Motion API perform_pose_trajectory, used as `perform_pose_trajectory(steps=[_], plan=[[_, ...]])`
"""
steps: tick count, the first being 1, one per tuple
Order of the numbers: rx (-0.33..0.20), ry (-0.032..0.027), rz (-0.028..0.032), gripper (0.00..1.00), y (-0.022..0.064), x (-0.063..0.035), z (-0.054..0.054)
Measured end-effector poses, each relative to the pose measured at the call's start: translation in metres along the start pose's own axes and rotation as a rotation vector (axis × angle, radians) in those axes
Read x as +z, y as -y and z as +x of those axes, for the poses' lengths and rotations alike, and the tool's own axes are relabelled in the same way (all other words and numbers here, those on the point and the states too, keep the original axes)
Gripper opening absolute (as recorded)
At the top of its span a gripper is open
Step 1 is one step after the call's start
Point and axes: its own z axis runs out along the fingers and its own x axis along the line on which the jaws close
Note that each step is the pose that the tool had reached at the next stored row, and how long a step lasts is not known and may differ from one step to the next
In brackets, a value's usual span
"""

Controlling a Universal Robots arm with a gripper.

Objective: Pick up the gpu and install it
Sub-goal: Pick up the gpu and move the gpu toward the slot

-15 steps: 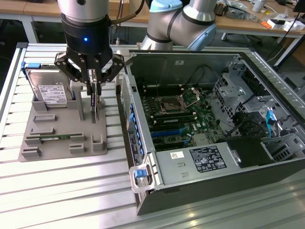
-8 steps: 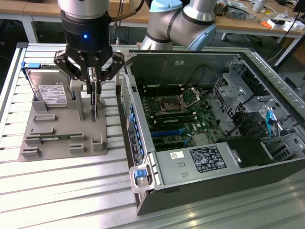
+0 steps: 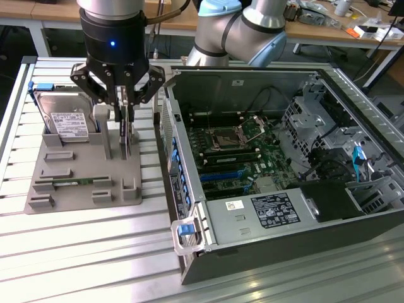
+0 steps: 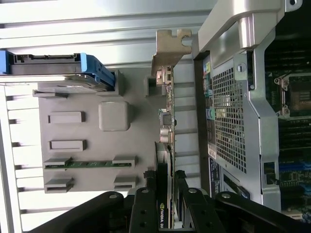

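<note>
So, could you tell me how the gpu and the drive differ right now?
The gpu is a thin green card with a metal bracket; the drive is a silver block with a white label. The claw grips the gpu; the drive is untouched. In the exterior view the gpu shows its thin edge, the drive its labelled face. The drive stands upright at the grey tray and the gpu hangs above it, both outside the case.

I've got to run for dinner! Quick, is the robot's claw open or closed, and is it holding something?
Gripper: closed on the gpu, which hangs on edge above the grey holder.
</note>
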Motion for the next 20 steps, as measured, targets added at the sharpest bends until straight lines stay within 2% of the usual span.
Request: perform_pose_trajectory(steps=[20], plan=[[0.0,0.0001,0.0004,0.26,-0.0001,-0.0115,0.0]])
